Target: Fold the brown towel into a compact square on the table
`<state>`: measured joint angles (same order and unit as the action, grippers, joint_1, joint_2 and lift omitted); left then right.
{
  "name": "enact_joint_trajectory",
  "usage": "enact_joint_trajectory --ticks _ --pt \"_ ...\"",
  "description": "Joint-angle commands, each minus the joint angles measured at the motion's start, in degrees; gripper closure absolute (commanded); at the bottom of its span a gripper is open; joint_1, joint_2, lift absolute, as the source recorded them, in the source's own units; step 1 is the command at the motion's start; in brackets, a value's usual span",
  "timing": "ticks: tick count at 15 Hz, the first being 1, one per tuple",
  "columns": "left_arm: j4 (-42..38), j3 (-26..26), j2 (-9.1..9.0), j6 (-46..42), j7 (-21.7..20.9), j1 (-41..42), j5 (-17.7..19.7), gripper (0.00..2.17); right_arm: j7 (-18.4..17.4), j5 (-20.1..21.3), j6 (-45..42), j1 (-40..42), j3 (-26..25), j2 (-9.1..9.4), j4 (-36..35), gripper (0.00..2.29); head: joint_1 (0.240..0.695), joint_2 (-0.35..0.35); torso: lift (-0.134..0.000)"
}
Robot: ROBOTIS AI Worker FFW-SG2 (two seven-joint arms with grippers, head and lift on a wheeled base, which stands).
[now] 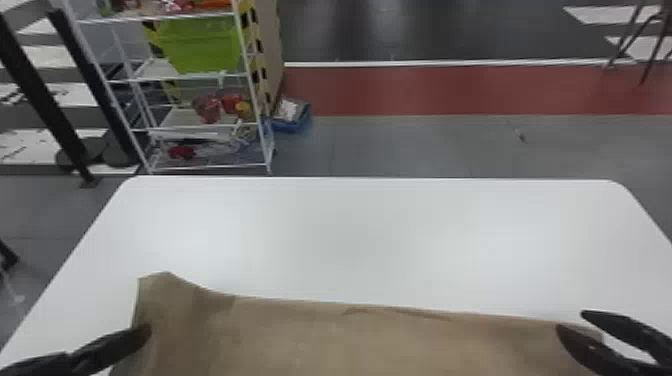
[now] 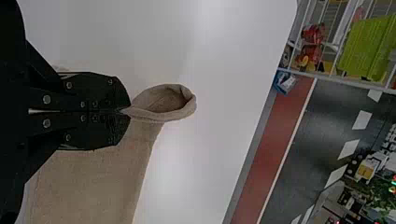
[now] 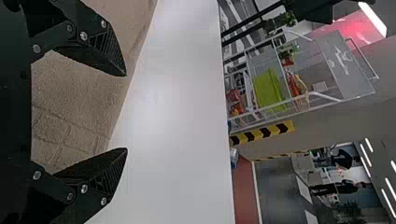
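Brown towel (image 1: 350,340) spread over near side of worktop (image 1: 360,235), far-left corner (image 2: 163,100) puckered and curled. Left pincer (image 2: 125,112) clenched on cloth at that corner. Right pincer (image 3: 126,112) released, fingers apart at the towel's far-right corner. Likely next: right grip, then fold. Risks: right pincer closes too shallow and misses the thin edge; left pulls alone, so cloth skews; small left pinch slips under drag; curled corner gets trapped, leaving a lumpy, off-square fold.
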<state>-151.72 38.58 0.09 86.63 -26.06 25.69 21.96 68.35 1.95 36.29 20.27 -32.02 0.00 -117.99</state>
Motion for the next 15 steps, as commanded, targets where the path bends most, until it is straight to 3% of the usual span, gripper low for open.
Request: enact_joint_trajectory --ticks 1,3,6,10,13,15 --pt "-2.36 0.44 -0.24 3.39 -0.49 -0.55 5.9 1.89 -0.06 -2.48 0.58 0.91 2.4 0.05 -0.93 0.47 0.695 0.05 -0.123" --pt "-4.82 -0.43 -0.24 3.39 -0.14 -1.43 9.51 1.89 -0.06 -2.39 1.11 1.26 6.01 0.05 -1.81 0.65 0.695 0.037 -0.123" --pt "-5.96 -3.69 -0.24 3.39 2.59 -5.04 14.34 1.89 -0.85 -0.81 1.11 1.79 11.02 0.05 -1.28 0.65 0.695 0.042 -0.123" --pt "-6.84 -12.48 -0.24 3.39 6.72 -5.83 14.61 1.89 -0.94 -0.28 0.76 2.23 11.46 0.05 -1.28 0.65 0.695 0.032 -0.123" --pt "-6.75 -19.77 -0.24 3.39 8.13 -5.74 13.99 1.89 -1.38 -1.07 -0.12 2.32 8.73 0.05 -1.19 0.65 0.695 -0.057 -0.123" --pt "-6.31 -25.84 -0.24 3.39 9.88 -5.74 10.83 1.89 -1.82 -1.16 -0.82 2.14 7.41 0.05 -0.93 0.64 0.695 -0.121 -0.123"
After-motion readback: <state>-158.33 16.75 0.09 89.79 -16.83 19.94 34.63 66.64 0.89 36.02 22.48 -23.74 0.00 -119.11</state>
